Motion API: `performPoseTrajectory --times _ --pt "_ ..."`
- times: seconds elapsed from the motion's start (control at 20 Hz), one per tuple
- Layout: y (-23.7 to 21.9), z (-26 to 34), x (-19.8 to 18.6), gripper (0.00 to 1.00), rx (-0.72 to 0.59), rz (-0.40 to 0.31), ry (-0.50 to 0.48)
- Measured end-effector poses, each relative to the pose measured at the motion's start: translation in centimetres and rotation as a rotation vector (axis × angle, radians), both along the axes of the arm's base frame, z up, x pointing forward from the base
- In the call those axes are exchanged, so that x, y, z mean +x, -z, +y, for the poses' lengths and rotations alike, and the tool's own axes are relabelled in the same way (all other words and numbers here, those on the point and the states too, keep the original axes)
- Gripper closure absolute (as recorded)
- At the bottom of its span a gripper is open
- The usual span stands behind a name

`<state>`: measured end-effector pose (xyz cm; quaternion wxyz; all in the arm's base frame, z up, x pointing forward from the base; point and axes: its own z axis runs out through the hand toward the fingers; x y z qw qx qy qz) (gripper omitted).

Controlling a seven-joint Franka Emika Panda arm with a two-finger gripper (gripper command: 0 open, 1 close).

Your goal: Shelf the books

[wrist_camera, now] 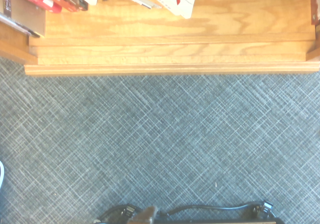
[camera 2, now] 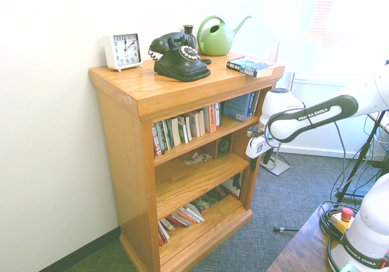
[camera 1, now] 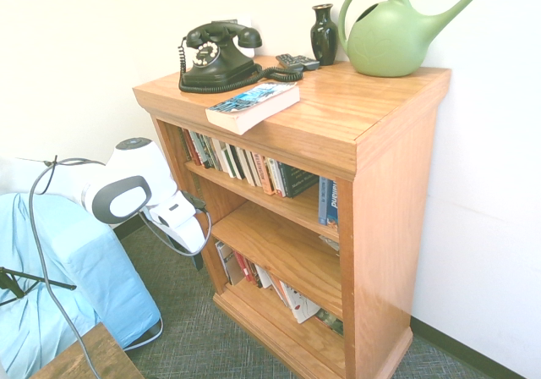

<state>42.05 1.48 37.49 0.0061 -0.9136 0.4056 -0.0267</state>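
The thick paperback [camera 1: 252, 106] with a blue-and-black cover lies flat on the top board of the honey-coloured wooden bookcase [camera 1: 372, 117], near its front edge; it shows again at the top board's right end [camera 2: 250, 66]. My gripper [camera 2: 251, 163] hangs low in front of the bookcase [camera 2: 152, 90], beside the middle shelf, pointing down at the carpet and well below the book. Nothing shows in its grasp. The wrist view looks down on grey carpet and the bookcase's base [wrist_camera: 170, 49]. The upper and lower shelves carry other books showing spines.
On the top board stand a black rotary phone [camera 1: 218, 56], a dark vase [camera 1: 324, 34], a green watering can [camera 1: 393, 34], a remote [camera 1: 297, 61] and a white clock [camera 2: 123, 50]. A blue-covered seat [camera 1: 59, 260] and a wooden table corner [camera 1: 89, 360] lie near the arm.
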Motion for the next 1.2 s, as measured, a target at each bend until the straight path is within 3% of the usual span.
performPoseTrajectory --times 0.35,0.8,1.2 --pt "-1.2 -1.6 0.5 0.0 -0.057 -0.03 0.022" --pt "-9.9 -2.0 -2.2 0.0 -0.291 -0.191 0.114" --pt "-17.8 0.0 -5.6 0.0 -0.582 -0.277 0.168"
